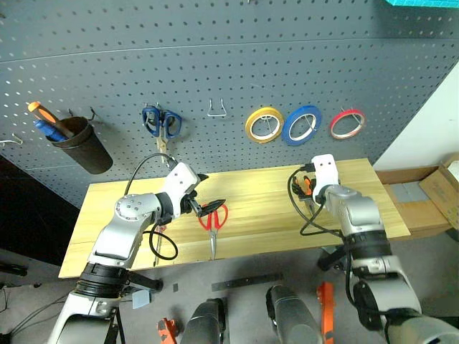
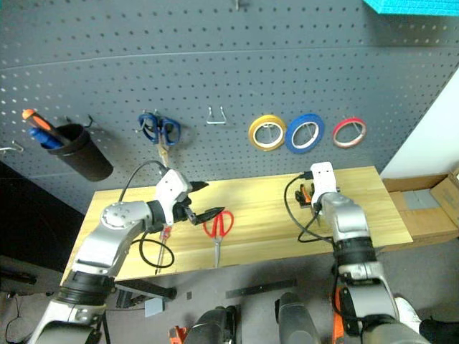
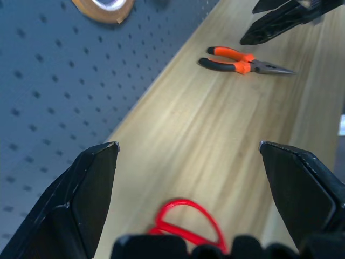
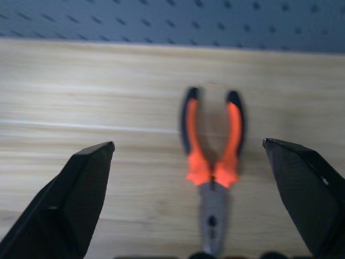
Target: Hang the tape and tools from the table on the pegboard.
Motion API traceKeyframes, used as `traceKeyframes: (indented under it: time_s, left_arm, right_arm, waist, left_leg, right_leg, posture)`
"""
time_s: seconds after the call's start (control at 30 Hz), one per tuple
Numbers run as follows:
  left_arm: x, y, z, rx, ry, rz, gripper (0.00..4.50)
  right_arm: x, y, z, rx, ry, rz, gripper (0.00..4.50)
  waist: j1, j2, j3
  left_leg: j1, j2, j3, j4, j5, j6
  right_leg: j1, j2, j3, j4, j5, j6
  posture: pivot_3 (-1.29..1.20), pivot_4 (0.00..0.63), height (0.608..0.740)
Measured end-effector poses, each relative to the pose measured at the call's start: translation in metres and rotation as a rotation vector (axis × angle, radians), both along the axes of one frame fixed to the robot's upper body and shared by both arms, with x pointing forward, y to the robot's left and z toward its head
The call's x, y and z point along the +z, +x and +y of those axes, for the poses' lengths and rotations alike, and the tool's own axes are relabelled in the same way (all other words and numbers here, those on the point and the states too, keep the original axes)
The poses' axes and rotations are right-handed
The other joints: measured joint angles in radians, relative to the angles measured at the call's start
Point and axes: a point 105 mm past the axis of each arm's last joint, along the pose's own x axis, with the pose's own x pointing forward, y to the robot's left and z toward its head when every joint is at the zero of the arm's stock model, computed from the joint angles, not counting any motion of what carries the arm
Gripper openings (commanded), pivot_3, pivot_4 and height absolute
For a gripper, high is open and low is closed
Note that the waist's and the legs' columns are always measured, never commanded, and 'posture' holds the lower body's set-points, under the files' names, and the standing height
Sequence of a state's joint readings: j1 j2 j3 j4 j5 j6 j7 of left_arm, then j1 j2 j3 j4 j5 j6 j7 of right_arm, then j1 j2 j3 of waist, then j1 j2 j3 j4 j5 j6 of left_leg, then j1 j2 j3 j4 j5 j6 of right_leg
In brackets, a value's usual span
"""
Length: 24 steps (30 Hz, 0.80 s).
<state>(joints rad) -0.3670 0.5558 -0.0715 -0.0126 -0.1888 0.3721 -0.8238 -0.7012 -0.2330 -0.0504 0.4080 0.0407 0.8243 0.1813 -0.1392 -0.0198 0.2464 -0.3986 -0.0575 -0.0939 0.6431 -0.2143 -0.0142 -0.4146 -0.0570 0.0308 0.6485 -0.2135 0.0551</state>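
Both grippers spread wide, empty: left gripper (image 3: pixel 188 156) above the red-handled scissors (image 1: pixel 213 218), right gripper (image 4: pixel 188 156) above the pliers (image 4: pixel 212 145). Both tools lie flat on the table (image 1: pixel 258 193). Red tape (image 1: pixel 347 123) hangs on the pegboard (image 1: pixel 215 57).

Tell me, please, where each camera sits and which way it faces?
Left eye: on the head, looking down at table and pegboard; both arms show.
Right eye: beside it, same scene.
Left wrist: along open left gripper over red scissors.
Right wrist: along open right gripper, above pliers.
Both wrist views share the pliers.
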Motion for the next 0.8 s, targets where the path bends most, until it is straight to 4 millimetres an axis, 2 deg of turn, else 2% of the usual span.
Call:
traceKeyframes:
  time_s: [0.13, 0.4, 0.8]
  left_arm:
    - [0.001, 0.000, 0.000, 0.006, -0.007, 0.006, 4.50]
    - [0.004, 0.002, 0.005, 0.020, -0.001, -0.001, 4.50]
    - [0.008, 0.000, 0.016, 0.041, 0.027, -0.013, 4.50]
  right_arm:
    - [-0.005, 0.012, -0.002, -0.031, -0.017, 0.035, 4.46]
    - [-0.030, 0.020, -0.008, -0.050, -0.033, 0.113, 4.46]
    - [-0.033, 0.026, -0.017, -0.062, -0.051, 0.081, 4.46]
  waist:
    - [0.001, -0.004, 0.017]
    - [0.002, -0.010, 0.053]
    - [0.008, -0.013, 0.065]
  left_leg:
    - [-0.002, 0.000, 0.008, -0.002, 0.000, 0.000]
    - [-0.003, 0.000, 0.014, -0.002, -0.001, 0.001]
    - [-0.003, 0.001, 0.013, -0.004, -0.001, 0.001]
  right_leg:
    - [-0.005, 0.001, 0.007, 0.001, 0.001, 0.000]
    - [-0.007, 0.000, 0.013, -0.003, 0.006, -0.001]
    - [-0.008, 0.000, 0.013, -0.003, 0.005, 0.000]
  posture:
    - [-0.14, 0.320, 0.740]
    - [-0.09, 0.341, 0.740]
    - [-0.02, 0.341, 0.740]
